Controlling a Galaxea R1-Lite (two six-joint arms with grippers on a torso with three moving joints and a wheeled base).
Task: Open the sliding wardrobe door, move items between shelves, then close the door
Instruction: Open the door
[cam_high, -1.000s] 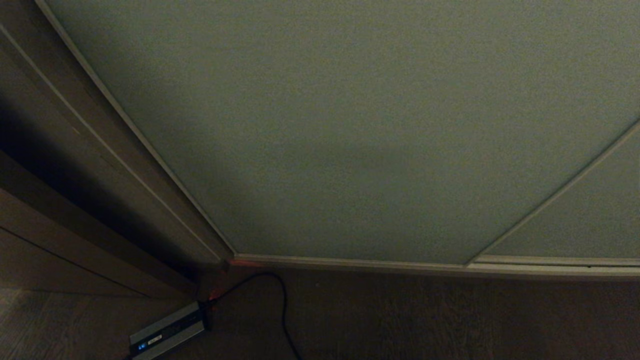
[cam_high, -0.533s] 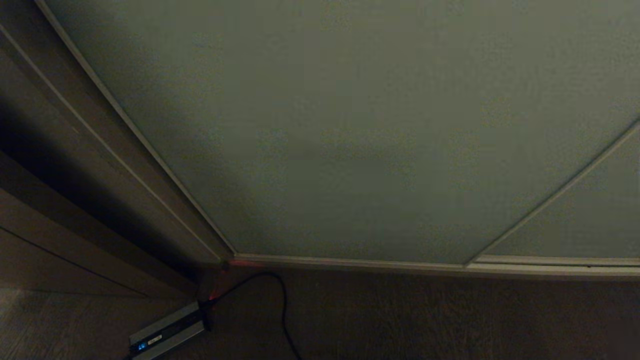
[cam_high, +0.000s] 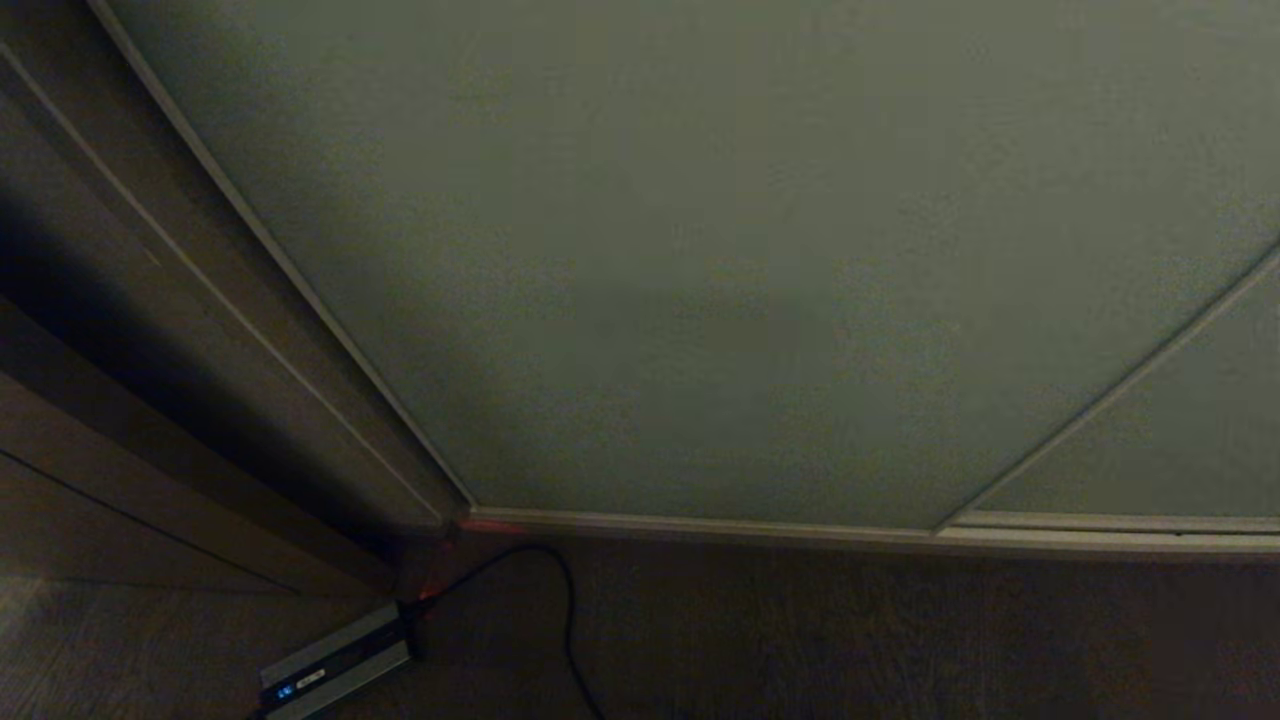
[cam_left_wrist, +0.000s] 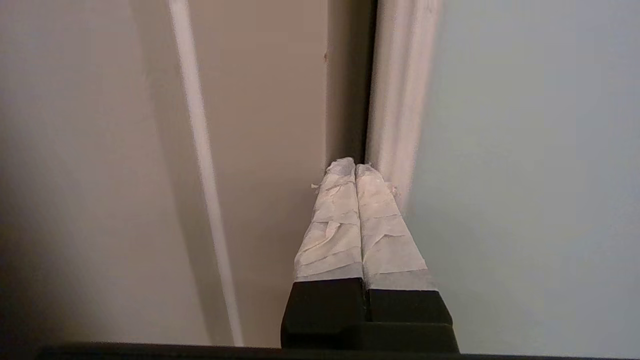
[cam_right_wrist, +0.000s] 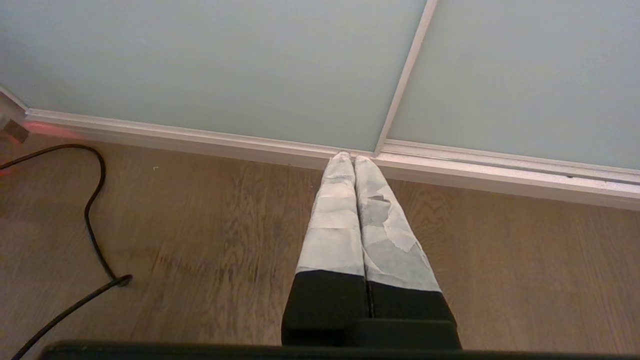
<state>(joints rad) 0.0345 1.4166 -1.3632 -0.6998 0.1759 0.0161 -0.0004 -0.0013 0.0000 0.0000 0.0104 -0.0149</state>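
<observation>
Sliding wardrobe door (cam_high: 720, 260) fills our head view, just cracked open, frame edge at ten o'clock. Our left gripper (cam_left_wrist: 355, 167), fingers pressed together and empty, noses the dark gap beside its frame (cam_left_wrist: 400, 100). We judge the panel heavy, stiff, slick-faced: push the frame edge, not the face.

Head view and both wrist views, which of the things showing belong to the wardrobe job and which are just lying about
Part of the job:
sliding wardrobe door, slightly open
left claw, shut, tips at the door's frame edge
right claw, shut, over the floor by the rail

Just lying about:
power brick with a blue light
black cable
wood floor
</observation>
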